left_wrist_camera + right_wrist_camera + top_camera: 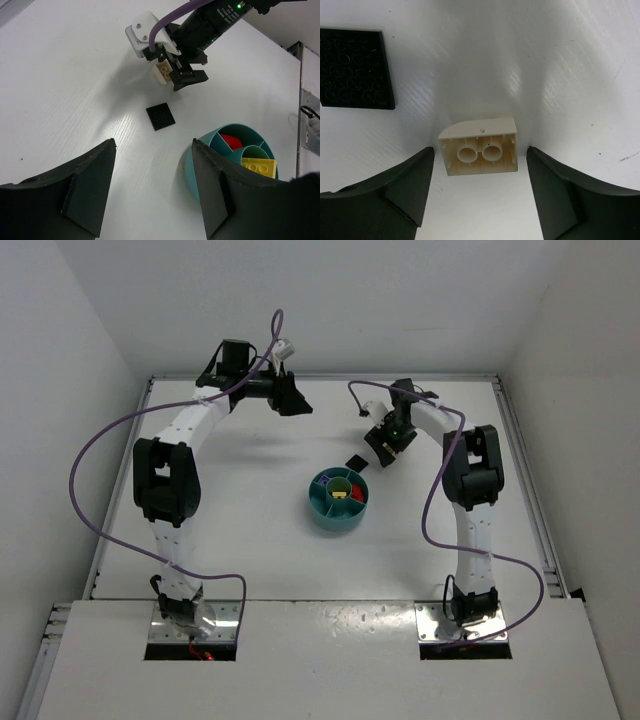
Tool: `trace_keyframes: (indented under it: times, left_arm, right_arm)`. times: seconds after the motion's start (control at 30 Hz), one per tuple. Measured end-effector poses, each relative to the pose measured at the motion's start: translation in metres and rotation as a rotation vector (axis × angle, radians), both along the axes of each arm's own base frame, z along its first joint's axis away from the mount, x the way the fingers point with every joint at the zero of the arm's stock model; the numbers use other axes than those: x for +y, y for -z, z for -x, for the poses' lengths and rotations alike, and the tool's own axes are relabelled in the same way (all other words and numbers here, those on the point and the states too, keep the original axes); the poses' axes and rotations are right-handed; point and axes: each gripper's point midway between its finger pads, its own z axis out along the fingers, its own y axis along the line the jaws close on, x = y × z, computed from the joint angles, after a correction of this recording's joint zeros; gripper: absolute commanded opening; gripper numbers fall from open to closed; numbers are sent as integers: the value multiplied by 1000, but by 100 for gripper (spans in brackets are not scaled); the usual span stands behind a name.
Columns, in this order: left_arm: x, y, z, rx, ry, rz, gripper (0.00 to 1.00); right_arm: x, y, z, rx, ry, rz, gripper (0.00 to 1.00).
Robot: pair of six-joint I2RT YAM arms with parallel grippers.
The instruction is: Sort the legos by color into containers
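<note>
A tan lego [479, 146] lies on the white table with its hollow underside facing the right wrist camera. My right gripper [480, 167] is open and straddles it, with a gap on each side. A flat black lego [352, 68] lies just left of it, between the right gripper [385, 447] and the teal dish [318, 508]. The dish [220, 137] holds a red lego [231, 141] and a yellow lego [259, 166] in separate sections. My left gripper [152, 185] hangs open over bare table beside the dish, holding nothing; from above the left gripper [292, 400] is at the back.
White walls close in the table on the left, back and right. A metal rail [525, 470] runs along the right edge. Purple cables [90, 450] loop off both arms. The black lego [355, 461] sits close behind the dish.
</note>
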Motion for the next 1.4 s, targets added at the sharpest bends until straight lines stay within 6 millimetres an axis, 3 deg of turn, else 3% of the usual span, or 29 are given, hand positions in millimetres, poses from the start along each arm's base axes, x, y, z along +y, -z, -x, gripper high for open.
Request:
trace_keyframes:
  times: [0.2,0.47,0.57,0.7,0.9,0.97,1.2,1.4]
  left_arm:
    - [1,1,-1,-4,-3,-5,68]
    - [-1,4,3,6,0,-10,68]
    - [-1,6,4,13,-1,-12,68]
    - [-1,9,5,20,0,-14,68]
    - [-1,8,6,19,3,-12,68]
    - [-1,8,6,19,3,-12,68]
    - [-1,8,7,19,3,-12,68]
    - [1,8,14,30,2,-14,68]
  right_arm:
    - [2,0,-3,-2,8,-8,50]
    - [9,-4,-1,3,-2,-52,37]
    - [13,-21,3,-11,-9,-80,34]
    - [26,-76,1,-99,-37,-165,33]
    - [72,-170,6,-273,-152,-317,32]
    - [95,-184,16,-290,-209,-356,32]
    - [175,-189,69,-229,-455,-446,32]
    - [198,-181,107,-185,-650,-422,32]
